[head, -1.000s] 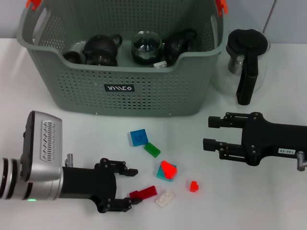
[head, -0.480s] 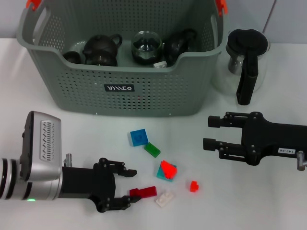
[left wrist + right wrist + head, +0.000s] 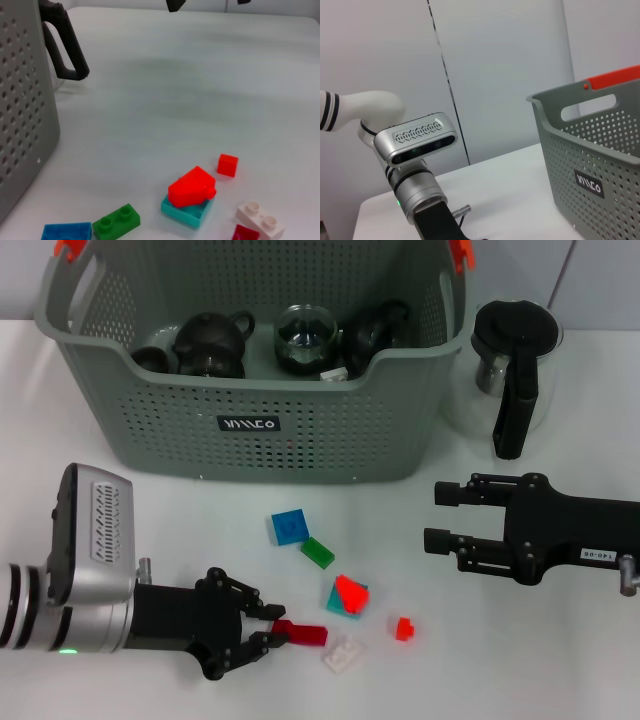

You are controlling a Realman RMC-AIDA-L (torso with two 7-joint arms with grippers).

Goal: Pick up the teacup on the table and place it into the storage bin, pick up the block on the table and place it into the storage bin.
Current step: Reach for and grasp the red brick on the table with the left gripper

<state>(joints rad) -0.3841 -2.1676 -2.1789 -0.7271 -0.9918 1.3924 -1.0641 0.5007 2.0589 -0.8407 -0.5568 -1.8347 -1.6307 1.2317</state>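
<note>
Left hand point(image 3: 268, 632) is now closing on dark red block point(image 3: 300, 633)

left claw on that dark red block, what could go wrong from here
The left claw is closing on only one end of the dark red block, so the block may pivot or slip out when lifted. The white block lies right against it, with the small red cube nearby, and either could get knocked. The bin wall is tall, so a low carry could hit its rim.
</note>
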